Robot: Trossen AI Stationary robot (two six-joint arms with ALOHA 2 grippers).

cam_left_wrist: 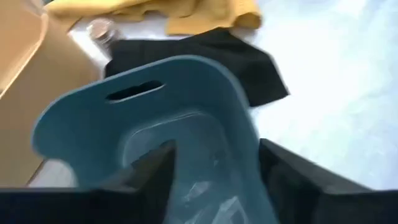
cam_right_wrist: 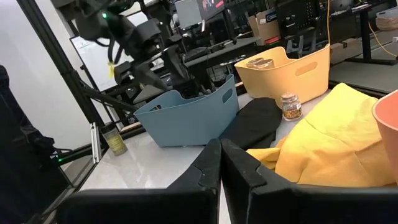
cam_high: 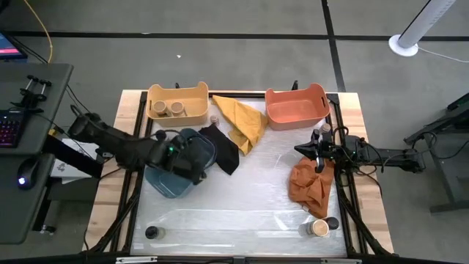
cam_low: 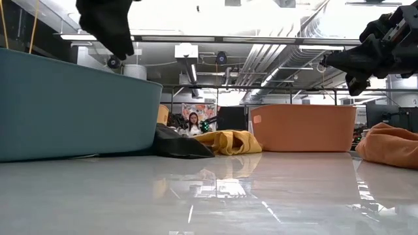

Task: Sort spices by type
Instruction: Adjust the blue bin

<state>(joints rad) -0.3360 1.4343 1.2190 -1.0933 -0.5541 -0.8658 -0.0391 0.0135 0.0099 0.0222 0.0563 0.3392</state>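
Observation:
My left gripper (cam_left_wrist: 214, 155) hangs open above the inside of the blue bin (cam_high: 176, 172), with nothing between its fingers. Two tan-topped spice jars (cam_high: 168, 108) stand in the yellow bin (cam_high: 192, 95). A small brownish-topped jar (cam_right_wrist: 290, 106) stands on the table between the yellow bin and the yellow cloth (cam_high: 243, 121). A dark-topped jar (cam_high: 152, 232) stands at the near left. A tan-topped jar (cam_high: 320, 229) and a dark one (cam_high: 333, 222) stand at the near right. My right gripper (cam_right_wrist: 221, 146) is shut and level at the right, above the orange cloth (cam_high: 310, 185).
The orange bin (cam_high: 297, 106) stands at the far right. A black cloth (cam_high: 226, 150) lies against the blue bin's right side. The middle and near part of the table is covered with clear plastic sheet (cam_high: 249, 213). A person sits in the room beyond the table (cam_low: 193, 123).

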